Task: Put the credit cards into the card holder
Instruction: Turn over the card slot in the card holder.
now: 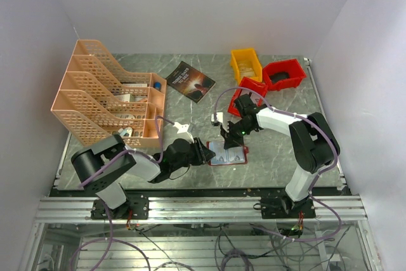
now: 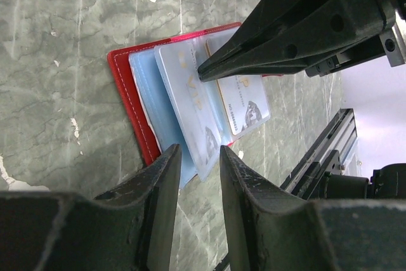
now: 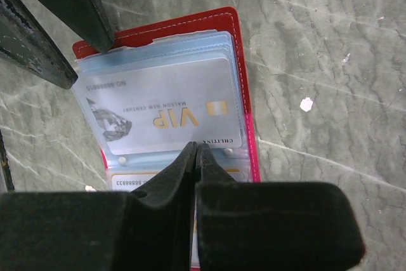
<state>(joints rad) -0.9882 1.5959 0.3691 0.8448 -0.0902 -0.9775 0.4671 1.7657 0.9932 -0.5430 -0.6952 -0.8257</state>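
The card holder [image 1: 227, 154] lies open on the marble table, red cover down and clear pockets up. A silver VIP credit card [image 3: 165, 103] sits in the top pocket, and a second card [image 3: 127, 183] shows in the pocket below it. My right gripper [image 3: 196, 147] is shut, with its tips resting on the pocket strip between the two cards. My left gripper [image 2: 200, 150] is open at the holder's left edge. The clear pocket's corner [image 2: 203, 157] lies between its tips. In the left wrist view the right gripper's fingers [image 2: 266, 49] press on the cards.
An orange file rack [image 1: 108, 96] stands at the back left, with a dark book [image 1: 191, 81] beside it. A yellow bin [image 1: 245, 63] and two red bins [image 1: 284, 74] [image 1: 248, 93] stand at the back right, close behind the right arm.
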